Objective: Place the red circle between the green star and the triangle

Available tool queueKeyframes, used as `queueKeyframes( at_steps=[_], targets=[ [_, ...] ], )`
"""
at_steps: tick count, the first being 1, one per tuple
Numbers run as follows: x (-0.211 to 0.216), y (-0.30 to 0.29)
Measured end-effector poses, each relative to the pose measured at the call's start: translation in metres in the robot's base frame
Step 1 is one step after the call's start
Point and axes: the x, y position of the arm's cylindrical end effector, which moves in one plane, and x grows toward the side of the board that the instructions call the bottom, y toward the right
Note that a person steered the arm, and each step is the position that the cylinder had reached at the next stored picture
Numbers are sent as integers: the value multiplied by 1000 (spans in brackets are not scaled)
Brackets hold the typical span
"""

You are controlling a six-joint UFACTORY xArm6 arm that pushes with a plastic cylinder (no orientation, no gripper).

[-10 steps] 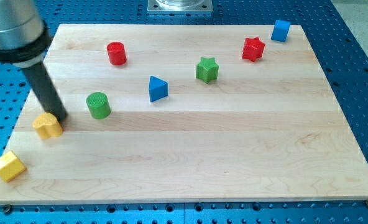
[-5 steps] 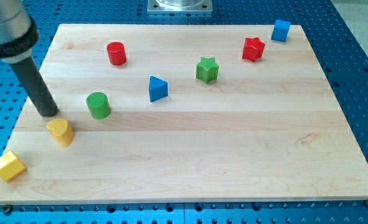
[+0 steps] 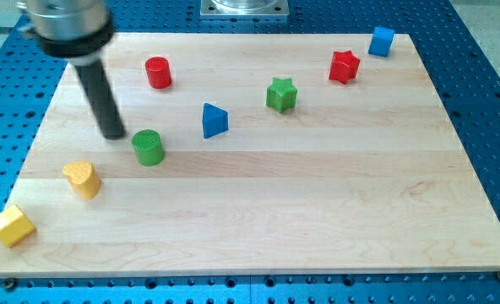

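The red circle (image 3: 158, 73) stands near the board's upper left. The blue triangle (image 3: 214, 120) lies right of and below it. The green star (image 3: 280, 94) sits farther right. My tip (image 3: 113, 134) rests on the board just left of the green circle (image 3: 149, 147), below and left of the red circle.
A red star (image 3: 344, 66) and a blue cube (image 3: 382, 40) sit at the upper right. An orange heart-like block (image 3: 82, 179) and a yellow cube (image 3: 11, 225) lie at the lower left. The wooden board (image 3: 317, 194) lies on a blue perforated table.
My tip moved up and right, from beside the orange block to beside the green circle. The orange block slid right and down earlier. The green circle shifted slightly right and down.
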Motion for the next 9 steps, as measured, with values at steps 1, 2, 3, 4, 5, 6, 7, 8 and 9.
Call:
queueKeyframes(
  at_steps=[1, 2, 3, 4, 5, 6, 7, 8, 9],
  targets=[
    [-56, 2],
    [-97, 27],
    [-126, 49],
    [-107, 95],
    [-72, 133],
    [-54, 170],
    [-52, 182],
    [-52, 186],
    [-52, 191]
  ],
)
